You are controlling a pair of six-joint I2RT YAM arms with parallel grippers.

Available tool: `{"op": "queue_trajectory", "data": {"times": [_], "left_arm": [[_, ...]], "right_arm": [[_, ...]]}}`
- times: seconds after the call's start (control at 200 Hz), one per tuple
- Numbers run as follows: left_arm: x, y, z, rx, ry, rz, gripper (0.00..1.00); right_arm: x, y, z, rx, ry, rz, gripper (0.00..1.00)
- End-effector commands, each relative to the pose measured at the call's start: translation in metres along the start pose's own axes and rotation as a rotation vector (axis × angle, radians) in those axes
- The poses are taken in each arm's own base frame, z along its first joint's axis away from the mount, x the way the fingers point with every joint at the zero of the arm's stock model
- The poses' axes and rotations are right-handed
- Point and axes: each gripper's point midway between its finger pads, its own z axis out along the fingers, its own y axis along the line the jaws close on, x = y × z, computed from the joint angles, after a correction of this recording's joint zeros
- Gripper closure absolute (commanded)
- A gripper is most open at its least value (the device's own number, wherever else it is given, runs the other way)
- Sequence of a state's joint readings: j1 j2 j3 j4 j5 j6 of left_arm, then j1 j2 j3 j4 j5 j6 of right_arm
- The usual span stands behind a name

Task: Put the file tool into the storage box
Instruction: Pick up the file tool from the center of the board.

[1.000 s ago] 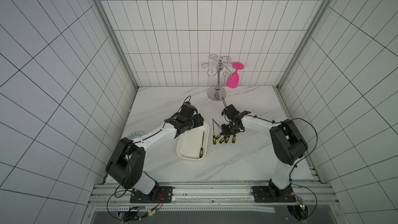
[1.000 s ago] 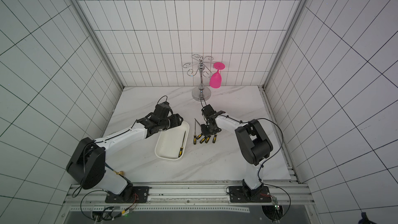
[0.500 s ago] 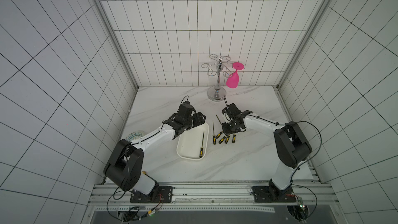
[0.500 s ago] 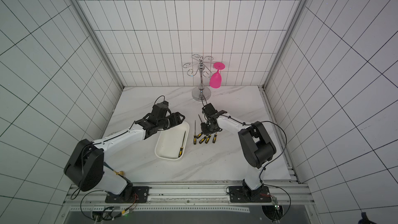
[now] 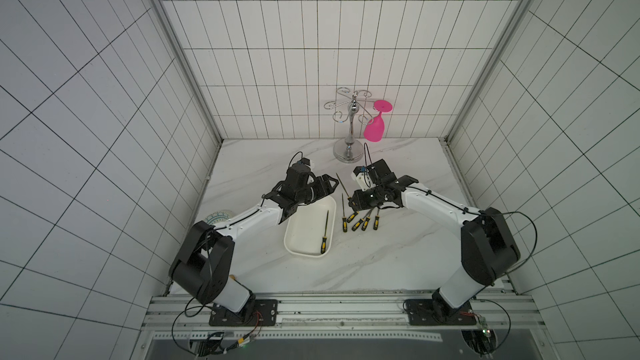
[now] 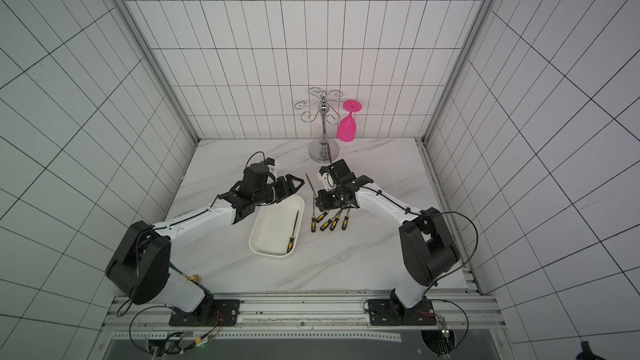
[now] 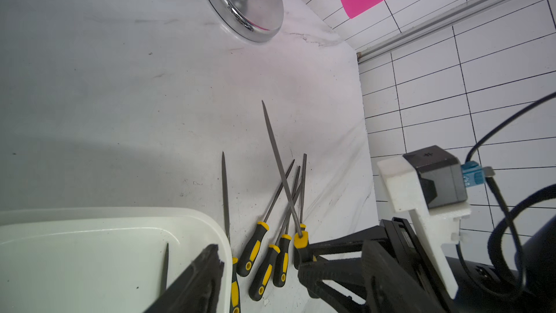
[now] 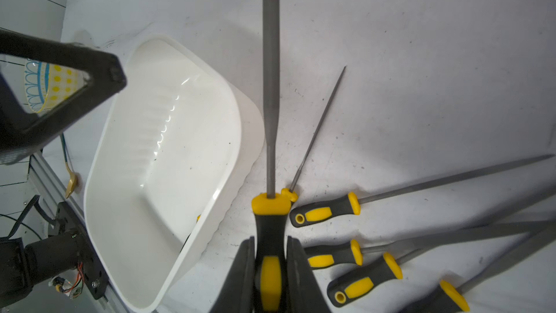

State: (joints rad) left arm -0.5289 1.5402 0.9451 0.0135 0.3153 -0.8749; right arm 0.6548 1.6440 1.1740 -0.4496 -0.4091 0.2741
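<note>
Both top views: right pincer [image 5: 354, 201] clamped on 1 file [image 5: 342, 185], lifted beside the storage box [image 5: 294, 242]; 1 more file [image 6: 292, 230] lies inside.

Left wrist: left pincer [image 7: 258, 269] spread wide over the box's corner, holding nothing.

Right wrist: fingers [image 8: 240, 269] squeeze the black-yellow handle; 5 files on the table [image 8: 421, 55].

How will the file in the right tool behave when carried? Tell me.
Likely stiff: the held file has a straight steel shaft. It may pivot, since the right tool grips only the handle. The black-and-yellow grip probably resists slipping.
</note>
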Motion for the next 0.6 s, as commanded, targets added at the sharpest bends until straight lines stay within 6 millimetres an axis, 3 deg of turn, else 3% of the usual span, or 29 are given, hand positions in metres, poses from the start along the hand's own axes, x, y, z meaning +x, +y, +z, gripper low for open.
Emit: {"op": "queue_trajectory", "data": {"times": [0.0, 0.21, 0.455, 0.515, 0.595], "left_arm": [[-0.005, -0.011, 0.009, 0.057, 0.005, -0.018, 0.25], [-0.007, -0.013, 0.021, 0.081, 0.014, -0.040, 0.25], [-0.008, -0.014, 0.035, 0.119, 0.026, -0.088, 0.28], [-0.007, -0.015, 0.036, 0.131, 0.031, -0.093, 0.38], [-0.006, -0.017, 0.037, 0.141, 0.039, -0.096, 0.72]], "right_arm": [[-0.028, 0.036, -0.029, -0.093, -0.092, -0.055, 0.92], [-0.037, 0.056, -0.048, -0.149, -0.137, -0.084, 0.92], [-0.036, 0.064, -0.049, -0.165, -0.139, -0.107, 0.92], [-0.036, 0.064, -0.049, -0.163, -0.139, -0.110, 0.92], [-0.037, 0.064, -0.049, -0.157, -0.140, -0.110, 0.92]]}}
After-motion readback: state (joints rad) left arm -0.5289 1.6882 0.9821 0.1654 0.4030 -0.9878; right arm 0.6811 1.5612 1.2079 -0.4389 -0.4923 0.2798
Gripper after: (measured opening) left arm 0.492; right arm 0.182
